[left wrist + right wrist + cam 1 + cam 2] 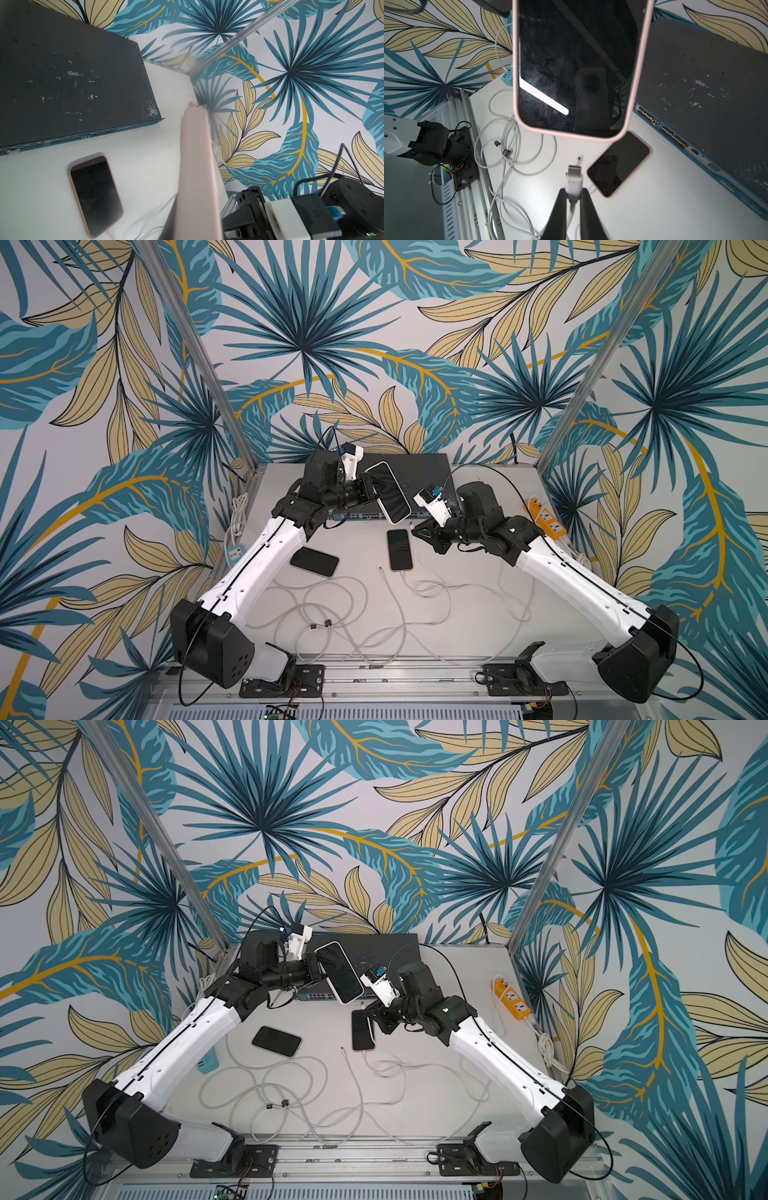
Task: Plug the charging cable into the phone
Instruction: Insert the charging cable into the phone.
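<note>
A phone in a pale pink case, screen dark, hangs tilted above the table's back middle. My left gripper is shut on its upper part. The left wrist view shows only the case's side edge. My right gripper is shut on the white charging cable's plug. The plug's metal tip points at the phone's lower end, a short gap away. The cable trails from the jaws down to the table.
A second pink-cased phone lies flat below the plug with a cable in it. A black phone lies left of it. Tangled white cables cover the front. A network switch sits at the back and an orange power strip at the right.
</note>
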{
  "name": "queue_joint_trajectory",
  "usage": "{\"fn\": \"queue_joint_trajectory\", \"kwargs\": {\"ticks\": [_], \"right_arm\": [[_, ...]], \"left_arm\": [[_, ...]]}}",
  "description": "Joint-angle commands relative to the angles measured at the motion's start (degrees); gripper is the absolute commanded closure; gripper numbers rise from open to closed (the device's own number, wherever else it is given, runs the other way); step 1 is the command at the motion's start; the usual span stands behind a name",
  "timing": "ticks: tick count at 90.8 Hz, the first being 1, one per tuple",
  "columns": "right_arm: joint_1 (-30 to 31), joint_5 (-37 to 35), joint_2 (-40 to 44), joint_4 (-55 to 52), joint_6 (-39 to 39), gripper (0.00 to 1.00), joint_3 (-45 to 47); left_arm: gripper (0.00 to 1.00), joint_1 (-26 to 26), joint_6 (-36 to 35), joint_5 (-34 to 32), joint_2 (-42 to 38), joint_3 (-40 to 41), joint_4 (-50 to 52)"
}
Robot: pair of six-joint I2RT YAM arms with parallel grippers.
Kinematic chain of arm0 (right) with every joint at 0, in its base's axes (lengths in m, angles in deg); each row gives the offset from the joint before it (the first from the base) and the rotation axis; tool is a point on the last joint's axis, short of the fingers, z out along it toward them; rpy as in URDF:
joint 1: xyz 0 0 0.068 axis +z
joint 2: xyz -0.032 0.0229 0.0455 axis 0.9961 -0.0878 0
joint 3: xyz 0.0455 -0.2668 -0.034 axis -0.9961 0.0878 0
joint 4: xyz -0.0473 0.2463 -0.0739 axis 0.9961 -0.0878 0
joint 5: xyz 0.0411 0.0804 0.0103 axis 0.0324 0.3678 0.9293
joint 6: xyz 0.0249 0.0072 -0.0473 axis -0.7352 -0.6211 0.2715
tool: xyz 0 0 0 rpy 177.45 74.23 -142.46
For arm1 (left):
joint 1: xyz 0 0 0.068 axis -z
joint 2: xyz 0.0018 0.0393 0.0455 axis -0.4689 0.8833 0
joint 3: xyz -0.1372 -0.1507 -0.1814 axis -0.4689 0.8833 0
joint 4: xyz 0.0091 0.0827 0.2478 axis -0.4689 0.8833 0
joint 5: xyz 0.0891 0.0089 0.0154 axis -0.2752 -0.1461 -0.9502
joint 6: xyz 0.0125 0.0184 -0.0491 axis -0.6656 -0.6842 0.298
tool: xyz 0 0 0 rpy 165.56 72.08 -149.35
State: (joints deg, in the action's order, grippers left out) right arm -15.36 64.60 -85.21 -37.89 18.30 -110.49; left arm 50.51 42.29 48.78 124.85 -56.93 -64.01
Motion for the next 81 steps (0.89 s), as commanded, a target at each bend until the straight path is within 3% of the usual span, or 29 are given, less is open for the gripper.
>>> {"fn": "queue_joint_trajectory", "kwargs": {"ticks": [1, 81], "right_arm": [[0.5, -1.1, -1.0, -3.9, -1.0, 1.0, -2.2], [0.9, -2.4, -5.9, -7.3, -0.7, 1.0, -7.5]], "left_arm": [[1.0, 0.6, 0.6, -1.5, -0.5, -1.9, -3.2], [1.0, 1.8, 0.8, -2.3, 1.3, -0.8, -4.8]]}}
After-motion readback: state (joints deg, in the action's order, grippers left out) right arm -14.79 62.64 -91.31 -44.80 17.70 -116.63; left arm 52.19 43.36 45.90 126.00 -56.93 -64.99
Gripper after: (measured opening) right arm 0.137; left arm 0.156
